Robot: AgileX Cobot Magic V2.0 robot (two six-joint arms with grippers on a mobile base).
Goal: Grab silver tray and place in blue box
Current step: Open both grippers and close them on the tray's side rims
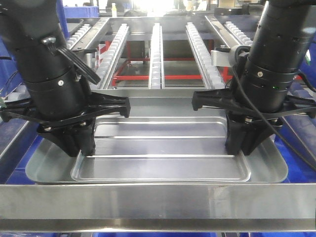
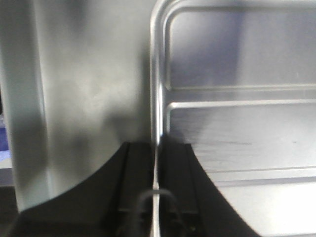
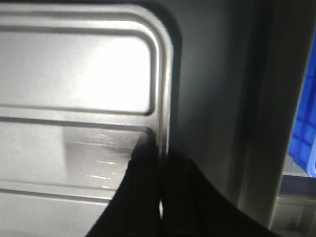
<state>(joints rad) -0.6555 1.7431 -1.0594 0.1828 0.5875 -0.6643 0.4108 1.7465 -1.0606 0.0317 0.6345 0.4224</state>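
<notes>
My left hand and right hand each pinch shut on a short-end rim of the one silver tray, its long axis running side to side, one blue box showing past its right end.

From the front we look slightly down across the silver tray toward the roller racks. Our two wrist views look down at close range past the left fingers and right fingers, each sharing one tray end with the front view.

A larger, dull-grey metal tray lies under one large rectangular shiny silver tray with rounded corners, bare metal showing past both short ends.
</notes>
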